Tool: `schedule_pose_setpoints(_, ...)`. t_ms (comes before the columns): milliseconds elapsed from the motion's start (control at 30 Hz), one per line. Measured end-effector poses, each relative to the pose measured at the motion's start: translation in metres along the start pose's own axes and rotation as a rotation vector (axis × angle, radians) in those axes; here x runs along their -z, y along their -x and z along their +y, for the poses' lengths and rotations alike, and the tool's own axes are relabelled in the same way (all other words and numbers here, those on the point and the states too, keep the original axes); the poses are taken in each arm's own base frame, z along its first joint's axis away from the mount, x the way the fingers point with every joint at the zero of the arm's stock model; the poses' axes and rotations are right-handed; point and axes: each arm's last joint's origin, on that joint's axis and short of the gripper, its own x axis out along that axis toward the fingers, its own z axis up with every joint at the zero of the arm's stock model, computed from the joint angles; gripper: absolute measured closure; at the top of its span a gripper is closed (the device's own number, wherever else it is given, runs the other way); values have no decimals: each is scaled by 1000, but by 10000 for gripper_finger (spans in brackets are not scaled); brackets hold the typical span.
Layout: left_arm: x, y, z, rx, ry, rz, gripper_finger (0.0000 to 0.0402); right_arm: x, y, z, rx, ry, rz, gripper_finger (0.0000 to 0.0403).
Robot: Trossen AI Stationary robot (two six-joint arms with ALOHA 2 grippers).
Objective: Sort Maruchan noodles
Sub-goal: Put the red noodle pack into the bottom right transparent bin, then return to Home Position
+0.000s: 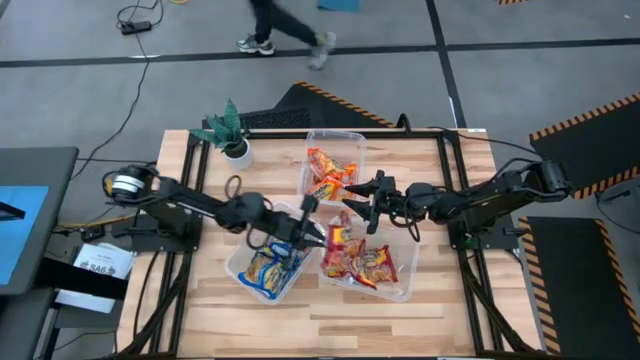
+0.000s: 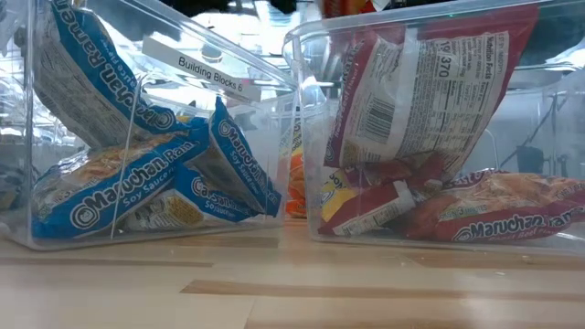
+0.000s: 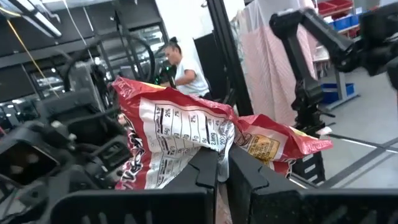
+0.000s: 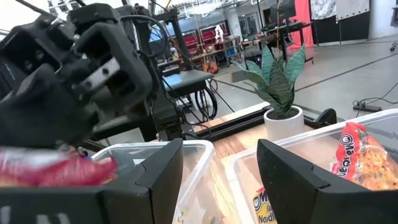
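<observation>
My left gripper [image 1: 312, 222] is over the gap between the two near tubs, shut on a red Maruchan packet [image 3: 180, 134] whose white label side faces its camera. My right gripper [image 1: 350, 200] is open and empty just beyond it, between the far tub and the red tub, with its fingers [image 4: 161, 174] about half open. Blue packets [image 2: 155, 174] lie in the left near tub, red ones [image 2: 494, 219] in the right near tub, and orange ones [image 1: 328, 172] in the far tub. A red packet [image 2: 420, 91] stands tilted in the right tub with its top out of the picture. My left gripper pinches the red packet between its two fingers at a crinkled edge [image 3: 214, 142], on the label side. The rest of the packet spreads out beyond the fingertips. From the high view the fingers reach toward the table's right. Whether the packet's lower end rests in the red tub, I cannot tell.
A small potted plant [image 1: 232, 135] stands at the far left of the table. The three clear tubs [image 1: 400, 285] crowd the middle, and the two grippers are close together. Bare wood lies along the near edge [image 2: 292, 283]. A person walks past beyond the table [image 1: 285, 30].
</observation>
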Motion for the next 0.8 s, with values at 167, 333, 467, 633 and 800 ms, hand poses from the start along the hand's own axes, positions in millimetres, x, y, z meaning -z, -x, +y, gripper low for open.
schedule_pose_setpoints(167,21,-26,1,-4,8,39,401,1,0,0,2,1,6,177)
schedule_pose_setpoints(333,27,-44,5,-15,25,67,375,1,0,0,3,2,7,177)
schedule_pose_setpoints(467,25,-53,8,-1,41,134,326,1,0,0,3,2,7,177)
schedule_pose_setpoints(633,19,-60,12,4,60,163,248,1,0,0,4,2,7,177)
schedule_pose_setpoints(800,14,-59,13,2,71,173,184,1,0,0,4,2,8,177)
